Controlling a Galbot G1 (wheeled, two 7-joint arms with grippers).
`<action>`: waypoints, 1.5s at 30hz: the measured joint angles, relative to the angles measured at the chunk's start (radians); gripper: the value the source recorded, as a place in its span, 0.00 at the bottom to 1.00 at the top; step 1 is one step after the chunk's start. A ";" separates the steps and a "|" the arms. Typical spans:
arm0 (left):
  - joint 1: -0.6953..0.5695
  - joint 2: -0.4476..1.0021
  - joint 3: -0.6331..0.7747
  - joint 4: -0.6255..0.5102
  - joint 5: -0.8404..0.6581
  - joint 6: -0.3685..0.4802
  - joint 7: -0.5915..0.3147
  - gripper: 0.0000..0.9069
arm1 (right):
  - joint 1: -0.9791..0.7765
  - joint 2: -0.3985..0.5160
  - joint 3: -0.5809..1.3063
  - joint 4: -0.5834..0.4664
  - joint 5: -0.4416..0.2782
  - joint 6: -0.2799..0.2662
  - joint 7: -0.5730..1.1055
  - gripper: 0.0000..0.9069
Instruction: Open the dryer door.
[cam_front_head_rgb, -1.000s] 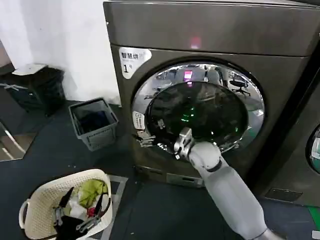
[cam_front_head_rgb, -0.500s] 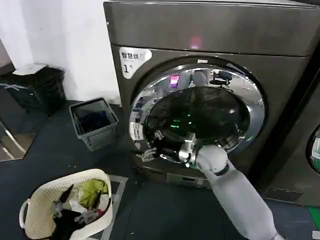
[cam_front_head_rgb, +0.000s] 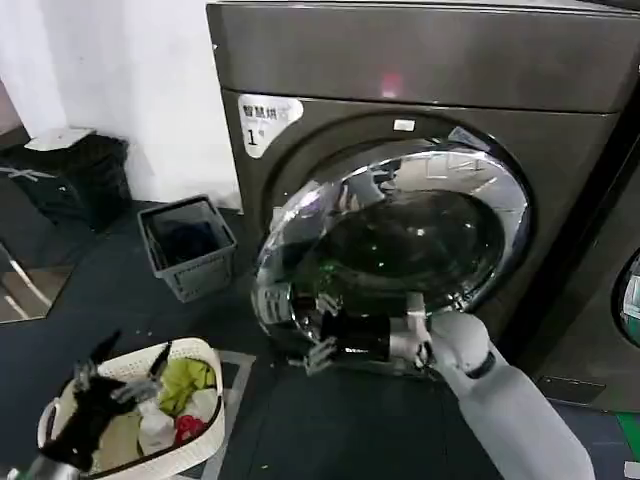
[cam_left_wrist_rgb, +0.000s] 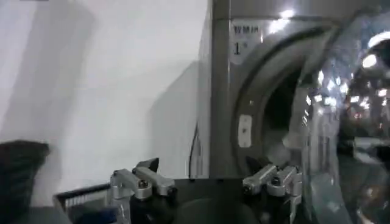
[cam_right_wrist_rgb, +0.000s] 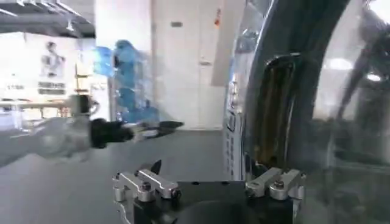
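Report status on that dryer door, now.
Right gripper at the dryer door lower left rim, jaws open. Left gripper open over the laundry basket. Door ajar on the dryer. Swing path clear.

Dryer (cam_front_head_rgb: 420, 60) dark grey-brown metallic with white sticker (cam_front_head_rgb: 266, 118) marked "1"; door (cam_front_head_rgb: 400, 250) chrome ring round dark tinted glass; cream basket (cam_front_head_rgb: 195, 440) holding yellow-green, white and red items; grey bin (cam_front_head_rgb: 187, 245); dark blue-grey floor (cam_front_head_rgb: 100, 310).
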 joint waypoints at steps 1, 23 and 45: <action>-0.008 0.010 -0.001 0.004 -0.010 0.000 0.006 1.00 | -0.009 -0.006 0.007 0.008 0.000 0.004 -0.012 1.00; -0.377 0.384 0.398 0.282 -0.287 -0.075 0.162 1.00 | -0.233 -0.139 0.195 0.163 0.024 0.123 -0.252 1.00; -0.878 0.436 1.015 0.418 -0.343 -0.109 0.274 1.00 | -0.575 -0.093 0.988 0.066 0.011 0.192 -0.359 1.00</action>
